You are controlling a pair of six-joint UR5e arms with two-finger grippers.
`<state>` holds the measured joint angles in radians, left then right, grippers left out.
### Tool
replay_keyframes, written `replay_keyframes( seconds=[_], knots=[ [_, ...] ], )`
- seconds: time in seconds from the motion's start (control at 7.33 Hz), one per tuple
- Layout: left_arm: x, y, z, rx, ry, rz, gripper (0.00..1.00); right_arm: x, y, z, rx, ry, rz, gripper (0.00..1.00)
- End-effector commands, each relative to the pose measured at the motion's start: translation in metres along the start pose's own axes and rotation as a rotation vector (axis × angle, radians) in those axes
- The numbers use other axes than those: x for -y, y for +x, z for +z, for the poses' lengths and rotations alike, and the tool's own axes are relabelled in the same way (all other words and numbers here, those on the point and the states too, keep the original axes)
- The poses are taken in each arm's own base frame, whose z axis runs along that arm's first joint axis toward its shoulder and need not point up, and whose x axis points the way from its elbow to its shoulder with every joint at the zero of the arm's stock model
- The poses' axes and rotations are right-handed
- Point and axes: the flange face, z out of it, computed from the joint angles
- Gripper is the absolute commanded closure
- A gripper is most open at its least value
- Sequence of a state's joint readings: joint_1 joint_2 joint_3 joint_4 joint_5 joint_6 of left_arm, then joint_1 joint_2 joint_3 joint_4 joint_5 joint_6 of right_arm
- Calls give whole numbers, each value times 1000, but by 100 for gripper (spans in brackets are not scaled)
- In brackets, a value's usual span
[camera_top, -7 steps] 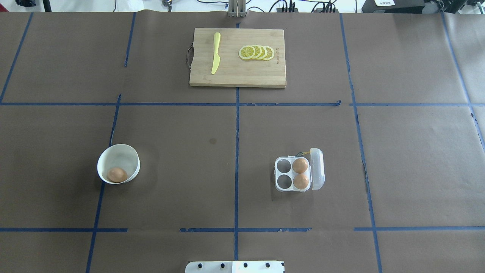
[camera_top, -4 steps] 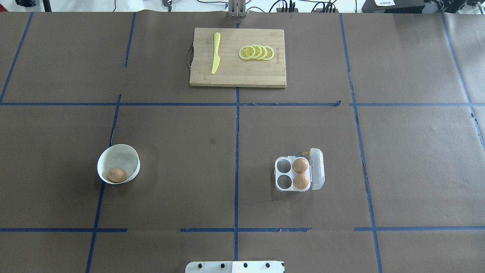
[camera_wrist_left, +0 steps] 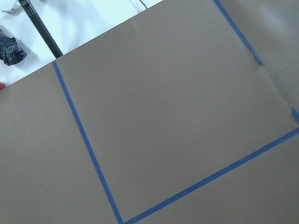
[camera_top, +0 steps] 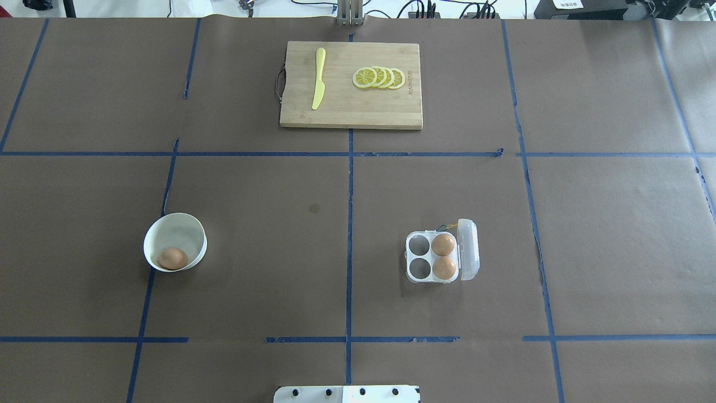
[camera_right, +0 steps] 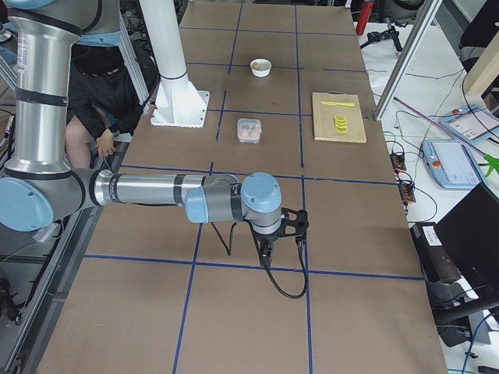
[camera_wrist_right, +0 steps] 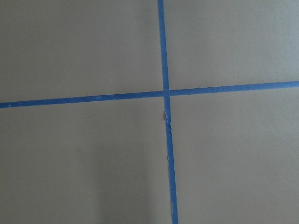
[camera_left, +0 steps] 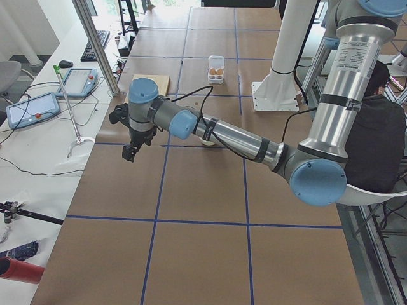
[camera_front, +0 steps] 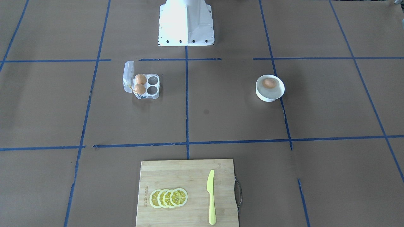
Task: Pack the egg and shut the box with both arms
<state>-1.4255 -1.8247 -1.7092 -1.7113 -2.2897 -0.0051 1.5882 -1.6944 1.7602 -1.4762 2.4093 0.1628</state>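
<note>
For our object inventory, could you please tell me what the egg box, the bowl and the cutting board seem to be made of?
The box: clear glossy plastic; the table shows through its empty cups. The bowl: smooth opaque white, ceramic or plastic, I cannot tell which. The cutting board: pale matte wood, perhaps bamboo, by its faint grain.

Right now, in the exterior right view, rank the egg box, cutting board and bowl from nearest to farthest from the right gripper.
1. The box, mid-table, straight beyond the right gripper.
2. The cutting board, on the side away from the robot's base.
3. The bowl, toward the far end.
</note>
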Motion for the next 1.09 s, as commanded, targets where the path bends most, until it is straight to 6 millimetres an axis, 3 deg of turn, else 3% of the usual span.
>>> replay_keyframes(
  seconds=[0.0, 0.14, 0.27, 0.41, 0.55, 0.68, 0.82, 0.95],
  knots=[
    [23, 87, 9, -77, 15, -200, 0, 24, -25, -5, 49, 0, -28, 0],
    [23, 134, 25, -120, -14, -354, 0, 10, -21, 0, 110, -23, -12, 0],
    [10, 177, 35, -165, -31, -436, 0, 12, -31, -5, 160, -21, -26, 0],
    [-9, 208, 53, -184, -88, -525, 0, 15, -33, -3, 142, -21, -32, 0],
    [-23, 256, 73, -164, -80, -607, 0, 15, -30, -4, 108, -11, -37, 0],
    [-49, 309, 102, -108, -83, -663, 1, 10, -22, 1, 93, -18, -25, 0],
    [-62, 336, 117, -100, -107, -691, 2, 10, -22, 1, 91, -17, -25, 0],
    [-70, 349, 127, -93, -124, -695, 3, 9, -22, 1, 92, -19, -6, 0]
  ],
)
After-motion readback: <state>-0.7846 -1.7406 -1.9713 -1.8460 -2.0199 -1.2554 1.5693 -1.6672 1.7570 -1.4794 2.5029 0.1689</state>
